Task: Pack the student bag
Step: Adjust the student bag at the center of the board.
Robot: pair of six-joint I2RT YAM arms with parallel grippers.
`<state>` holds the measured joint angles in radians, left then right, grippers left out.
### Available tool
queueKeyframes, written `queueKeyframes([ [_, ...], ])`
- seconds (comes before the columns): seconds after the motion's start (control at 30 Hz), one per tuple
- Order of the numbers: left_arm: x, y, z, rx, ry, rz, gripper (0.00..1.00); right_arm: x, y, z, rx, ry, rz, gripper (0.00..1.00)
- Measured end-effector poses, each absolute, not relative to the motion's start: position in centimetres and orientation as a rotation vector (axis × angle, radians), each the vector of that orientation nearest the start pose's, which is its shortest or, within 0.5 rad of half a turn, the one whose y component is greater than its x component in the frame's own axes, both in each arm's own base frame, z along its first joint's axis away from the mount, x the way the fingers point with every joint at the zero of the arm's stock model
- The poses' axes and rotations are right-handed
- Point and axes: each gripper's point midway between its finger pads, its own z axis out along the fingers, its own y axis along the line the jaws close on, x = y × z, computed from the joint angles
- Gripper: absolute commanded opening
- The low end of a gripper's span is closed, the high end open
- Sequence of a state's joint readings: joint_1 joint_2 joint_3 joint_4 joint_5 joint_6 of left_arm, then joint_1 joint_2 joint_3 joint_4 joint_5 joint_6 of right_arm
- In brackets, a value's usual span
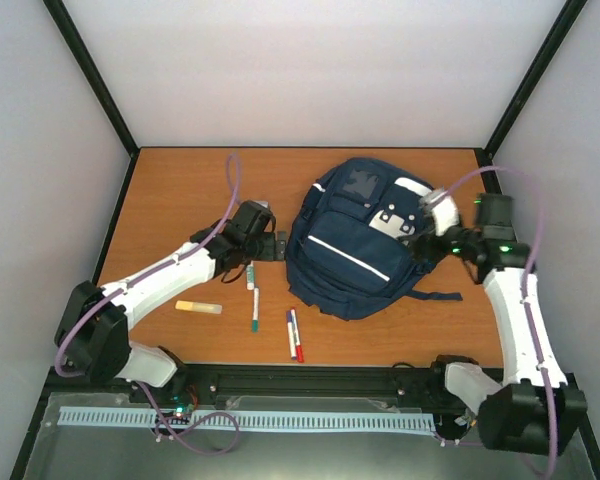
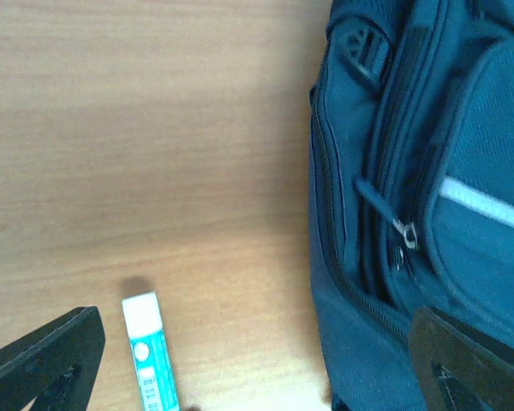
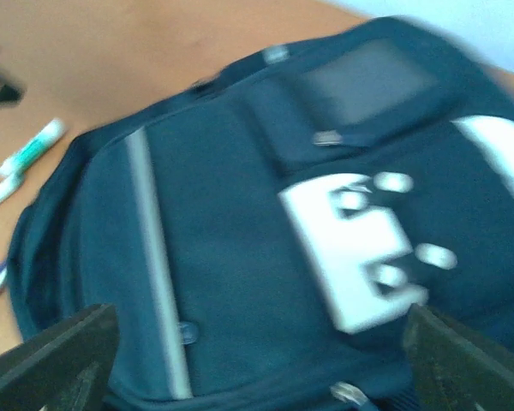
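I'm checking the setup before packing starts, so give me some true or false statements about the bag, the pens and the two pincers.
1. The student bag lies on the table with its white stripe showing. True.
2. The left pincer grips a pen. False: it is open and empty, beside the bag's left edge.
3. The yellow item is inside the bag. False: it lies on the table, left of the bag.
4. The right pincer is open above the bag. True.
5. The red and blue pens lie on the table in front of the bag. True.
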<state>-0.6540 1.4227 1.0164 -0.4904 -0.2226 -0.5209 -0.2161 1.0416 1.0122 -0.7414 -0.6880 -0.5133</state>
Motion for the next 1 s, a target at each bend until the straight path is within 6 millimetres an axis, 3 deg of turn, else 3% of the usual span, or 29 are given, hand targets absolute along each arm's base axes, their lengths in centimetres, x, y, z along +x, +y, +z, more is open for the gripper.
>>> queueKeyframes([
  [0.1,30.9,-20.1,13.7,0.097,2.491,-0.270,1.00,28.0,10.9,21.6,-0.860,2.102,0.471,0.71],
  [0.2,29.4,-19.9,12.3,0.116,2.532,-0.295,1.00,26.4,14.7,19.9,-1.044,2.096,0.486,0.58],
  [0.3,28.6,-19.8,10.9,0.102,2.571,-0.310,0.97,26.3,17.0,17.3,-1.177,2.125,0.442,0.50],
  [0.5,29.2,-20.9,11.0,0.008,2.558,-0.393,0.97,25.9,18.2,11.6,-1.347,2.213,0.276,0.46],
  [0.7,29.4,-21.0,10.2,-0.057,2.580,-0.398,0.98,26.2,19.8,10.7,-1.435,2.161,0.132,0.46],
  [1.0,28.2,-20.3,8.0,-0.105,2.638,-0.374,0.98,26.3,21.2,9.8,-1.488,2.121,0.049,0.47],
])
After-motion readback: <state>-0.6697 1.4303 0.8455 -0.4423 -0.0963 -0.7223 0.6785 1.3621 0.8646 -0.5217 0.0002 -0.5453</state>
